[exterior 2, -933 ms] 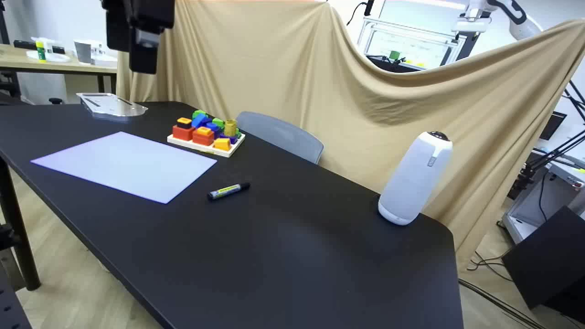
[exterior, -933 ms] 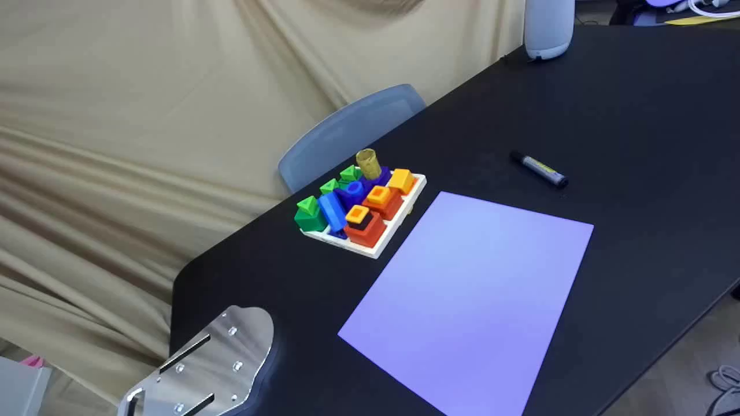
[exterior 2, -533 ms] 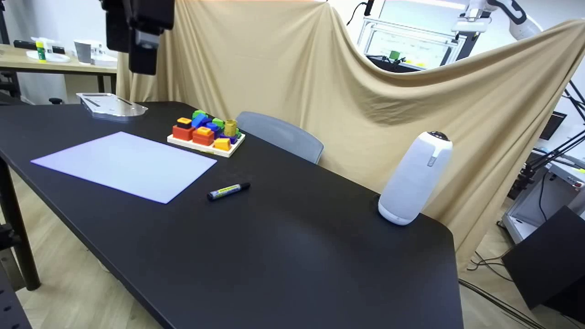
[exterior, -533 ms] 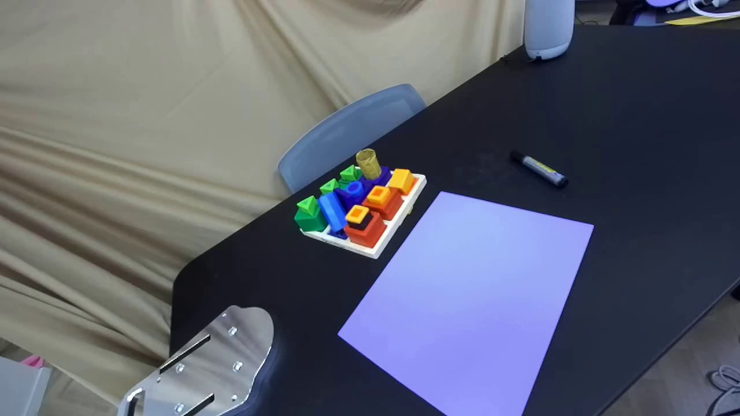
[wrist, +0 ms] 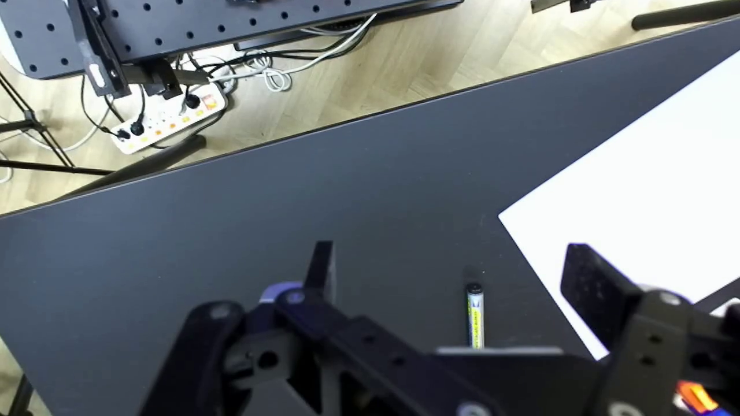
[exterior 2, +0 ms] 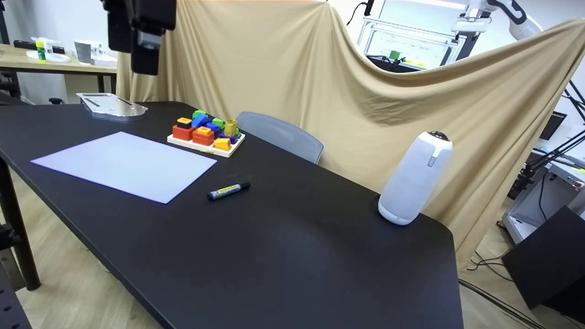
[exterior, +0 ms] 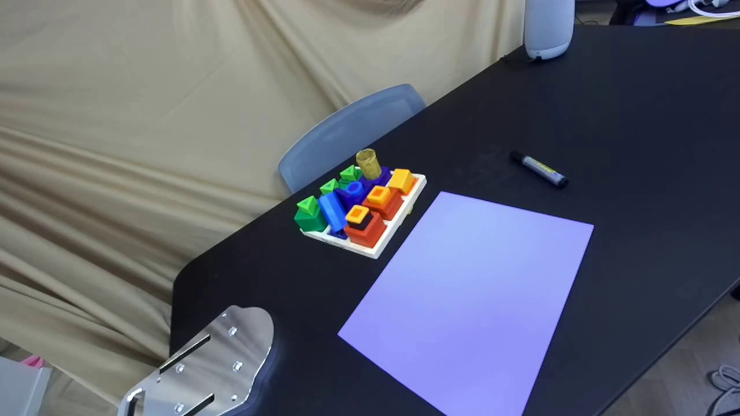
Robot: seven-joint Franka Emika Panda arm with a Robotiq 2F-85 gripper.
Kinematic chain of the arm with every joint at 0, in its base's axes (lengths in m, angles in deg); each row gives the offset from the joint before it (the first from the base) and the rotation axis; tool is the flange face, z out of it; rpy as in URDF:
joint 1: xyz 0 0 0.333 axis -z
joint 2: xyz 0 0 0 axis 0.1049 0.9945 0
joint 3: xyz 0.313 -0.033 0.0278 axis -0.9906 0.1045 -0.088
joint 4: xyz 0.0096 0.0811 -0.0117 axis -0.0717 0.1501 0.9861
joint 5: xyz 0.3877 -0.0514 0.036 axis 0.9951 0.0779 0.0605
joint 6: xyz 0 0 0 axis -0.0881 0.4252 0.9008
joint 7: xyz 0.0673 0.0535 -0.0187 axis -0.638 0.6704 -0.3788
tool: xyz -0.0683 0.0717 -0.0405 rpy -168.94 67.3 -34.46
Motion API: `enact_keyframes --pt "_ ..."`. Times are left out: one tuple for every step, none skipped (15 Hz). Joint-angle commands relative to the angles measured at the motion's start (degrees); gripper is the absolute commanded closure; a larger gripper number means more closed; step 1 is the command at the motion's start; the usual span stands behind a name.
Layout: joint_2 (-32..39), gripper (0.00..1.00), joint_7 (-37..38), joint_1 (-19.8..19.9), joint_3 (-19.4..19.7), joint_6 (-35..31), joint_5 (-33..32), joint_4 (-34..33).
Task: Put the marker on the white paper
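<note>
The marker (exterior: 540, 169), dark-capped with a grey and yellow label, lies on the black table beside the white paper and apart from it. It also shows in an exterior view (exterior 2: 228, 190). In the wrist view the marker (wrist: 476, 315) sits between the fingers' lines of sight, its lower part hidden by the gripper body. The white paper (exterior: 474, 300) lies flat and bare; it shows too in an exterior view (exterior 2: 125, 164) and the wrist view (wrist: 642, 190). My gripper (wrist: 452, 260) is open and empty, high above the table. Part of it (exterior 2: 132, 50) hangs at the top left of an exterior view.
A white tray of colourful blocks (exterior: 399, 225) stands beside the paper. A metal plate (exterior: 225, 352) lies at a table end. A tall white device (exterior 2: 413, 180) stands at the opposite end. A grey chair (exterior: 352, 136) and a beige curtain (exterior: 144, 115) border the table.
My gripper has shifted very slightly to the right in an exterior view. The marker, paper and tray have not moved.
</note>
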Motion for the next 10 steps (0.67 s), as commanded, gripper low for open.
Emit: enact_keyframes --pt "5.9 0.0 1.1 0.4 -0.7 -7.0 -0.3 -1.3" --pt "8.1 0.0 1.4 0.2 -0.9 -10.3 -0.3 -1.6" --pt "10.6 0.0 1.4 0.0 -1.2 -13.9 -0.2 -2.0" --pt "13.3 0.0 1.3 -0.4 -1.5 -17.8 0.0 -2.4" --pt "16.0 0.0 1.4 -0.8 -1.8 -21.1 0.1 -3.0" --pt "18.9 0.0 1.6 -1.3 -2.3 -24.4 0.4 -3.7" --pt "21.6 0.0 1.8 -1.8 -2.8 -27.2 0.6 -4.4" --pt "24.6 0.0 2.1 -2.4 -3.4 -29.7 0.7 -5.2" --pt "27.3 0.0 2.3 -2.9 -3.9 -31.8 0.7 -6.1" --pt "30.1 0.0 2.5 -3.5 -4.5 -33.6 0.7 -7.0"
